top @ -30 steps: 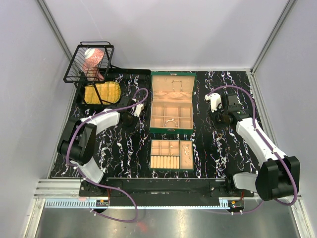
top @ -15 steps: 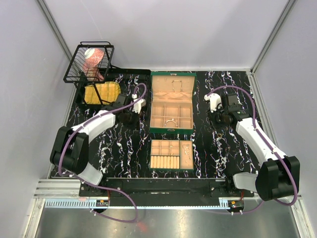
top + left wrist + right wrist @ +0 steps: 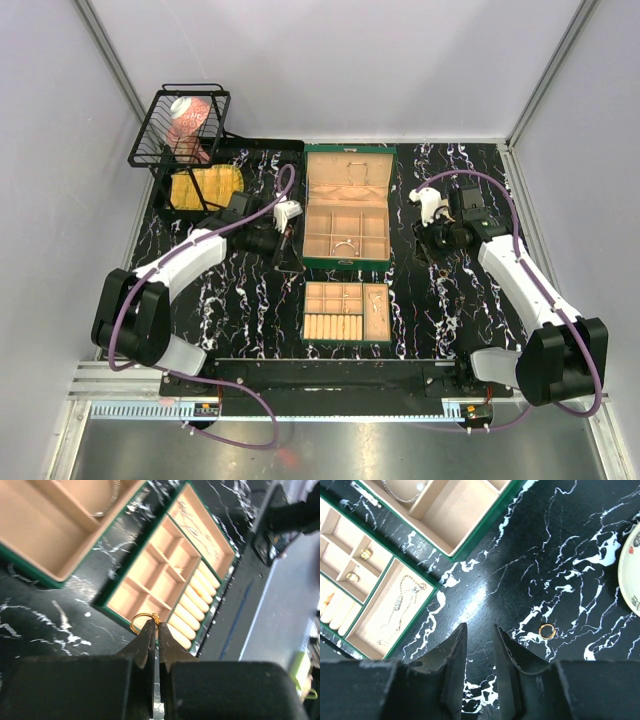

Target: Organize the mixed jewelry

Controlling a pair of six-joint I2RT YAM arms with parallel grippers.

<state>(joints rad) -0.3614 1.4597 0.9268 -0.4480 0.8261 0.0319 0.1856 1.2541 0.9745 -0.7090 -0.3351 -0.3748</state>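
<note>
- Tabletop (image 3: 250,300): open marble on both sides of the boxes. The left strip is bounded by the wire basket (image 3: 185,125) and the dark tray behind it. The right strip runs to the wall.
- Left arm: over the last second it swung from the left strip across to the green box (image 3: 345,264). It now stretches well above the tabletop.
- Green box: lid open, with a bangle (image 3: 345,243) in a front compartment. The left arm sits just beside the box's front-left corner, so a sideways move risks clipping the box.
- Green tray (image 3: 112,611): in front of the box, apart from it, with a narrow marble gap between them. A chain (image 3: 400,607) and two rings are already in its compartments.
- Left gripper (image 3: 155,625): finished closing and is now clenched on a gold ring (image 3: 140,614), near the tray's near rim. Likely next: lift over the rim and drop the ring into a small cell.
- Right gripper (image 3: 480,627): barely moved. Its jaws are part open and grasp nothing as it hovers over bare marble.
- Loose ring (image 3: 541,630): on the tabletop just right of the right gripper, with the tan plate (image 3: 630,575) beyond it. Still unsorted.
</note>
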